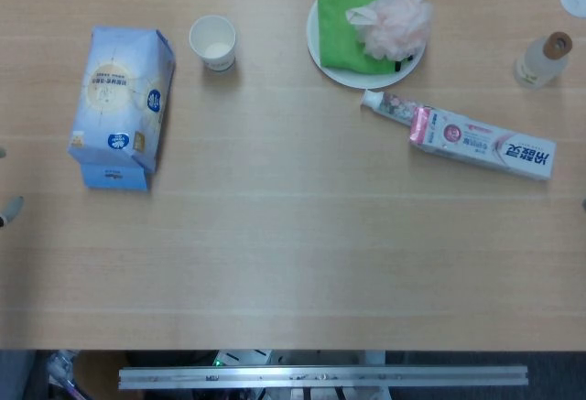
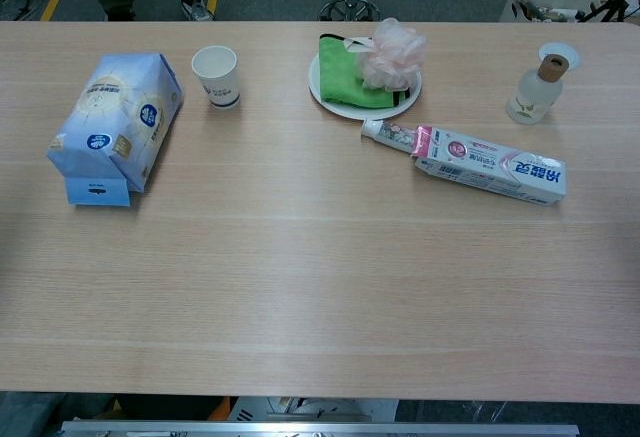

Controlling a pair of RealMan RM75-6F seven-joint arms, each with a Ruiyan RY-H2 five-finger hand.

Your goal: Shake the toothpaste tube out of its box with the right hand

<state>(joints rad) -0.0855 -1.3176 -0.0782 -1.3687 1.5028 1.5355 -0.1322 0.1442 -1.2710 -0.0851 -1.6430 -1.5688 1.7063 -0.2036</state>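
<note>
The white and pink toothpaste box [image 1: 485, 144] [image 2: 492, 168] lies flat on the table at the right, its open end pointing left. The toothpaste tube [image 1: 388, 103] [image 2: 388, 133] sticks partway out of that end, cap toward the plate. Nothing touches the box. Of my right hand [image 1: 583, 203] only a dark sliver shows at the right edge of the head view, well clear of the box. My left hand [image 1: 9, 210] shows as a grey fingertip at the left edge. The chest view shows neither hand.
A white plate [image 1: 322, 52] [image 2: 322, 92] holds a green cloth and a pink bath puff just above the tube. A small bottle [image 1: 540, 59] [image 2: 534, 92] stands at the far right. A paper cup [image 1: 213, 42] and a blue bag [image 1: 121, 102] sit at the left.
</note>
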